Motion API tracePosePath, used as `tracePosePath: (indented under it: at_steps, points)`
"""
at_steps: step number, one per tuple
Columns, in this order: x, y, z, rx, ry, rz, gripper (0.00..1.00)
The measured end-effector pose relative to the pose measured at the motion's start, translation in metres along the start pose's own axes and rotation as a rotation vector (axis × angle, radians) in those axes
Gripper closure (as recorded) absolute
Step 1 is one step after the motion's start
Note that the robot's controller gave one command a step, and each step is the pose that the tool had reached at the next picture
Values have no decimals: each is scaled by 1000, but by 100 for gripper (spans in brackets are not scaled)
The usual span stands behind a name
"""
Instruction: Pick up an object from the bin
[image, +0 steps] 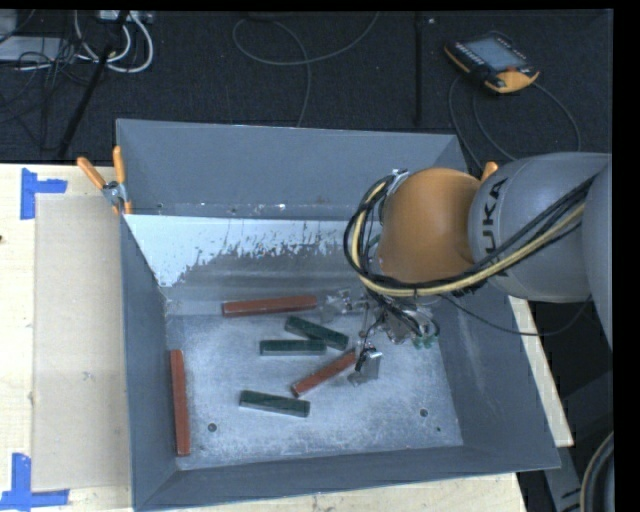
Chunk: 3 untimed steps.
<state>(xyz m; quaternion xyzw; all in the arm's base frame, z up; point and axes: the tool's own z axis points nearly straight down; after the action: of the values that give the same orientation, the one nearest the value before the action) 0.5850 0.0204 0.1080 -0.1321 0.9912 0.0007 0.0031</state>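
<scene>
My gripper (362, 362) reaches down from under the orange cover into the right middle of the bin. One fingertip sits at the right end of a reddish-brown bar (322, 374) that lies slanted on the bin floor, and the fingers stand wide apart. Just up and left of it lie two dark green bars, one slanted (316, 331) and one level (291, 347). A third dark green bar (274, 403) lies lower left of the gripper.
A long reddish-brown bar (269, 306) lies near the back wall. Another one (179, 402) stands along the left wall. The arm and its cables cover the bin's right back corner.
</scene>
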Motion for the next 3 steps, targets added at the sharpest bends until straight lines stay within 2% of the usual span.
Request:
tracePosePath:
  at_steps: [1,2,3]
  points:
    - [9,4,3,0,6,-6,0]
    - [4,44,2,-2,10,-50,0]
    - [-10,64,8,0,4,-175,0]
